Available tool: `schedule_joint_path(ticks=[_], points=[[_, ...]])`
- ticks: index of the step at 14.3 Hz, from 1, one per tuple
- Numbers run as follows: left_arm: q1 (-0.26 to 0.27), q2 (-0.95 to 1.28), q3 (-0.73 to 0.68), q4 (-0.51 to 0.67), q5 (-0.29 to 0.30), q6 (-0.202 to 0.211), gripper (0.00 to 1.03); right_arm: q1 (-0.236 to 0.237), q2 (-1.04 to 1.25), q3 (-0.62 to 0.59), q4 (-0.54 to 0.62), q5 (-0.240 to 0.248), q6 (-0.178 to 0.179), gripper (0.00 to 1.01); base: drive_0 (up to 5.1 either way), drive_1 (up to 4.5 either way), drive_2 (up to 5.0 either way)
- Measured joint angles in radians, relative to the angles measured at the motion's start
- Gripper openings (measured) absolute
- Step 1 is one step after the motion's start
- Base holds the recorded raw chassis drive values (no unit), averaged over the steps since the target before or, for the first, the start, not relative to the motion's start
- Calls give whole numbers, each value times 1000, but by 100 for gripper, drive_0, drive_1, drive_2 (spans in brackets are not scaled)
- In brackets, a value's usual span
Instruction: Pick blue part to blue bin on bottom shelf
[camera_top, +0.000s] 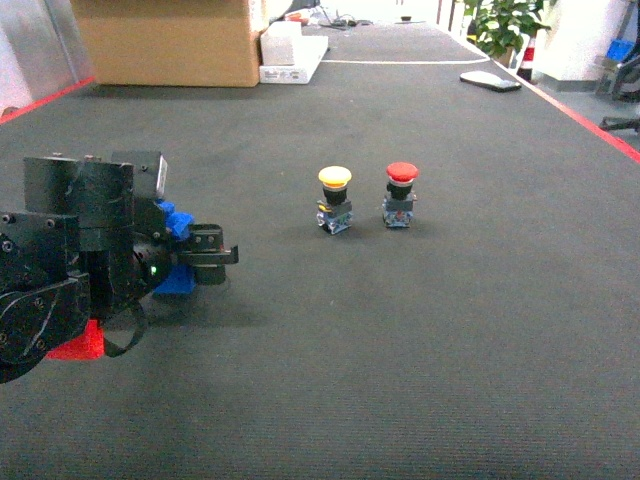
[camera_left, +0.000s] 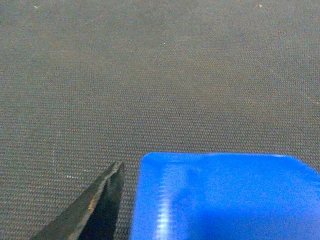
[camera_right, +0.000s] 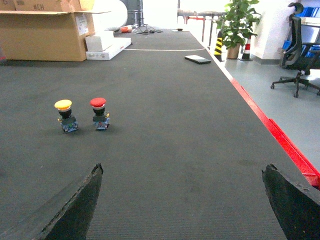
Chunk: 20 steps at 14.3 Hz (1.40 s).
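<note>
Head view is showing the left gripper (camera_top: 205, 258) reaching over the dark mat (camera_top: 400, 330) at the left side, its black fingers pointing toward the middle of the mat, with a blue piece (camera_top: 178, 280) lying just under and beside them. Whether that piece is the blue part or a blue pad of the tool itself I cannot tell, and blue bins on a shelf are showing at the top right of the right wrist view. Left wrist view is looking down on a flat blue face (camera_left: 220, 197) filling the lower right, with one dark fingertip (camera_left: 102, 205) standing just to its left, a thin strip of mat between them; the other finger is hidden, but this tool is fairly open; whether it is closing cannot be told. Right wrist view is showing the right gripper (camera_right: 182, 210) spread wide and holding nothing, well apart from the blue piece, facing the yellow push button (camera_right: 65, 115) and red push button (camera_right: 100, 112). My judgement: the left arm is by far the nearer one.
</note>
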Motion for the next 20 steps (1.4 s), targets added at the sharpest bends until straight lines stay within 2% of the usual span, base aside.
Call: schedule_joint_path(ticks=[1, 3, 5, 6, 8, 10, 12, 13, 14, 17, 18, 20], points=[[1, 0, 10, 1, 0, 7, 46, 0, 0, 0, 0, 0, 0, 98, 0, 0, 0], [5, -10, -8, 23, 0, 15, 44, 0, 0, 0, 0, 0, 0, 98, 0, 0, 0], [-5, -104, -127, 72, 0, 44, 44, 0, 0, 0, 0, 0, 0, 98, 0, 0, 0], [-12, -195, -199, 74, 0, 61, 44, 0, 0, 0, 0, 0, 0, 98, 0, 0, 0], [-23, -414, -327, 35, -16, 62, 44, 0, 0, 0, 0, 0, 0, 98, 0, 0, 0], [-38, -706, -468, -63, -58, 53, 44, 0, 0, 0, 0, 0, 0, 98, 0, 0, 0], [-77, -1048, -599, -225, -142, 34, 44, 0, 0, 0, 0, 0, 0, 98, 0, 0, 0], [-115, -1181, -633, -299, -180, 24, 44, 0, 0, 0, 0, 0, 0, 98, 0, 0, 0], [-166, -1333, -662, -395, -238, 15, 44, 0, 0, 0, 0, 0, 0, 98, 0, 0, 0], [-346, -1709, -745, -697, -429, -60, 44, 0, 0, 0, 0, 0, 0, 98, 0, 0, 0], [-376, -1786, -752, -758, -456, -74, 44, 0, 0, 0, 0, 0, 0, 98, 0, 0, 0], [-380, -1849, -754, -772, -480, -68, 44, 0, 0, 0, 0, 0, 0, 98, 0, 0, 0]])
